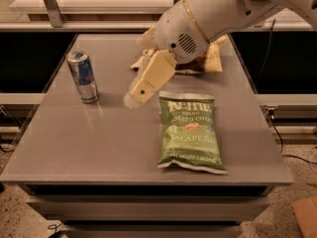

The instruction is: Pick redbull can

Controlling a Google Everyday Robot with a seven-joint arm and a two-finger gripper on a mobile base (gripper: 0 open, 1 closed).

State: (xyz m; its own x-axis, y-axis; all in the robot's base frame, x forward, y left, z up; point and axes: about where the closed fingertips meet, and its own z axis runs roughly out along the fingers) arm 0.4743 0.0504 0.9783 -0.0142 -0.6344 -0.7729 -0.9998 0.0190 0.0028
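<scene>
The redbull can (pixel 83 77) stands upright on the left part of the grey table (pixel 99 143). It is slim, blue and silver, with a silver top. My gripper (pixel 132 83) hangs over the middle of the table, a short way to the right of the can and not touching it. Its cream fingers (pixel 148 79) point down and to the left, spread apart with nothing between them. The white arm (pixel 213 11) comes in from the upper right.
A green Kettle jalapeño chip bag (pixel 190 133) lies flat on the right half of the table. A brown chip bag (pixel 212 58) lies at the back, partly hidden by the arm. A shelf rail runs behind the table.
</scene>
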